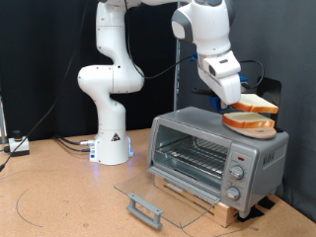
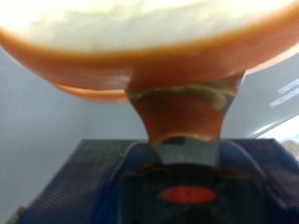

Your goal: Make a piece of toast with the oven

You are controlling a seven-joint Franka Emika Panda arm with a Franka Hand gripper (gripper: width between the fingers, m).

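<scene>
The oven point(image 1: 212, 148) is a small silver toaster oven on a wooden board, with its glass door point(image 1: 163, 193) folded down flat. A light tan plate point(image 1: 237, 125) on the oven's roof carries a slice of bread point(image 1: 247, 119). A second pale slice, the piece of toast point(image 1: 262, 104), is tilted above the plate, on a spatula whose handle sits in my gripper point(image 1: 236, 101), which looks shut on it. In the wrist view the fingers point(image 2: 177, 117) hold the spatula's black handle in the middle, under pale bread point(image 2: 149, 23) with an orange band point(image 2: 84, 56) below it.
The door's grey bar handle point(image 1: 144, 207) reaches out over the wooden table at the exterior view's bottom. The wire rack point(image 1: 193, 156) inside is bare. Round knobs point(image 1: 235, 176) sit on the right panel. The robot base point(image 1: 111, 148) and cables point(image 1: 20, 145) are at the left.
</scene>
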